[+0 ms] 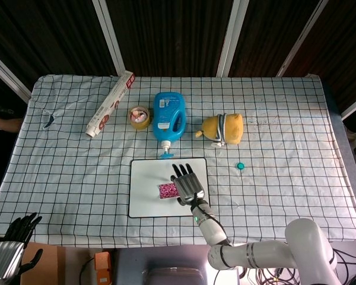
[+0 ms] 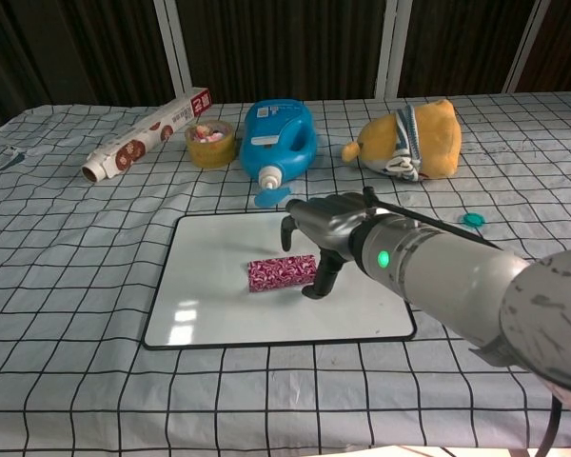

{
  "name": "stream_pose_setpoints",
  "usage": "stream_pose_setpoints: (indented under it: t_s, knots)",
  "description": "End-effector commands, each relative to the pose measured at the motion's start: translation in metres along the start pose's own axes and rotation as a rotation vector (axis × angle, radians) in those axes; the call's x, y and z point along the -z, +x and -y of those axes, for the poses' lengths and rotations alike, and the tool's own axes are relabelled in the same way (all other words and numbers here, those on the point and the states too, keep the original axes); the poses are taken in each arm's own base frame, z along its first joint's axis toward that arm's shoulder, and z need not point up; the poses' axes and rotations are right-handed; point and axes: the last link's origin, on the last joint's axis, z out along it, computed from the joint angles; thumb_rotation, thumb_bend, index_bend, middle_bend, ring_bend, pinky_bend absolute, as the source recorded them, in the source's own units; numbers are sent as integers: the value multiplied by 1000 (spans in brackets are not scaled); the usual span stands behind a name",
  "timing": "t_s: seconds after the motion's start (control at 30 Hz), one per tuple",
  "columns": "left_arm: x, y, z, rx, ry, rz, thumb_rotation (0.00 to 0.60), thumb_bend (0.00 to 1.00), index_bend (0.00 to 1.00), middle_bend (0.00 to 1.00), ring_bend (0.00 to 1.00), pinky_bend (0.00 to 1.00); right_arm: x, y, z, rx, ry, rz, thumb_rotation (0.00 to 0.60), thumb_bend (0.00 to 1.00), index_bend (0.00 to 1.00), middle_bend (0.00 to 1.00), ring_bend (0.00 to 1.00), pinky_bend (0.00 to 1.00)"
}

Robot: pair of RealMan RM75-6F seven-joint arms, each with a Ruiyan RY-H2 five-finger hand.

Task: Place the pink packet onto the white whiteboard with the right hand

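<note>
The pink packet (image 1: 167,190) (image 2: 281,273) is over the middle of the white whiteboard (image 1: 145,178) (image 2: 219,286), low enough that I cannot tell whether it touches the surface. My right hand (image 1: 188,185) (image 2: 325,230) is opening to let go of it from the right, the thumb by the packet's right end and the fingers spread. My left hand (image 1: 9,256) hangs off the table's near left corner, fingers apart, holding nothing. The chest view does not show it.
Behind the whiteboard stand a blue detergent bottle (image 1: 169,116) (image 2: 281,138), a yellow tub (image 1: 139,116) (image 2: 210,143) and a long roll box (image 1: 110,104) (image 2: 147,135). A yellow plush toy (image 1: 223,129) (image 2: 409,138) lies at the back right. A small teal cap (image 1: 240,165) (image 2: 472,219) sits right of the board.
</note>
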Motion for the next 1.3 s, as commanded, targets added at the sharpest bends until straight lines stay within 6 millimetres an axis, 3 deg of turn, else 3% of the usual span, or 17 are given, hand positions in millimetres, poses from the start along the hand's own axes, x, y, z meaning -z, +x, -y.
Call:
stream_pose_setpoints:
  t_s: [0.03, 0.17, 0.33, 0.47, 0.63, 0.73, 1.03, 1.3]
  knots:
    - [0, -1, -1, 1, -8, 2, 600, 372, 0, 0, 0, 0, 3, 8, -7, 0, -9, -13, 600, 224, 175, 0, 0, 17]
    - [-1, -2, -3, -1, -16, 5, 600, 372, 0, 0, 0, 0, 11, 21, -28, -3, -24, -38, 600, 224, 136, 0, 0, 16]
    - [-2, -3, -6, -7, -23, 7, 600, 371, 0, 0, 0, 0, 22, 33, -84, 37, -114, -83, 600, 224, 213, 0, 0, 16]
    - [-6, -4, -9, -15, -34, 18, 600, 373, 0, 0, 0, 0, 24, 39, -132, -32, -195, -76, 600, 224, 257, 0, 0, 16]
    - [-9, -6, -11, -22, -34, 26, 600, 372, 0, 0, 0, 0, 22, 31, -179, 0, -273, -47, 600, 224, 313, 0, 0, 17]
    - [-10, -6, -12, -24, -29, 29, 600, 372, 0, 0, 0, 0, 19, 20, -197, 2, -299, -14, 600, 224, 337, 0, 0, 17]
    - [-11, -5, -13, -27, -21, 35, 600, 372, 0, 0, 0, 0, 9, -2, -217, 27, -328, 14, 600, 224, 368, 0, 0, 16]
    - [-12, -5, -12, -27, -16, 41, 600, 373, 0, 0, 0, 0, 2, -11, -215, 17, -314, 23, 600, 224, 392, 0, 0, 16]
